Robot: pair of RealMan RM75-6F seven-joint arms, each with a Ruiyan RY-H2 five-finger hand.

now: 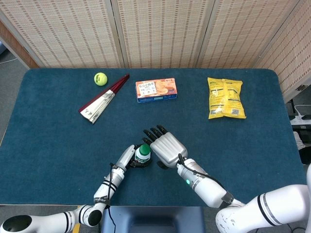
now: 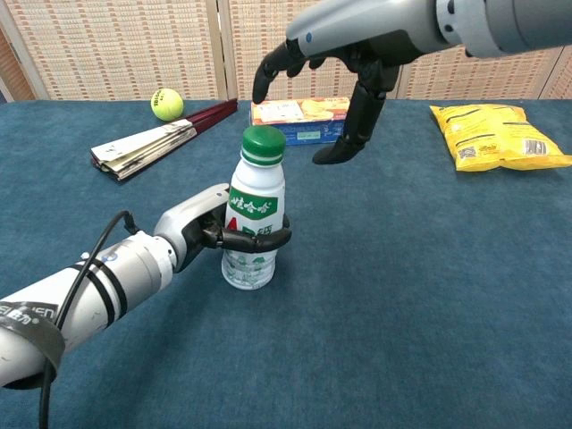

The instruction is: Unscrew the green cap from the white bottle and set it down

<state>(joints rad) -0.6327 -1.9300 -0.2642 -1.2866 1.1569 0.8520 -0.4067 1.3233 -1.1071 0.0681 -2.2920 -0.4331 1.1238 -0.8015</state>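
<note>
Bottle, head view: white bottle with green cap sits in the left hand, just left of the right hand.
Left hand, chest view: left hand grips the bottle upright on the table.
Right hand, chest view: right hand hangs released, fingers spread, above and right of the cap, apart from it.

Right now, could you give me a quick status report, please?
Left hand grips white bottle. Right hand open, above and beside green cap, not touching. Cap on. Nothing in the way.

white bottle upright on table, green cap still on
</note>
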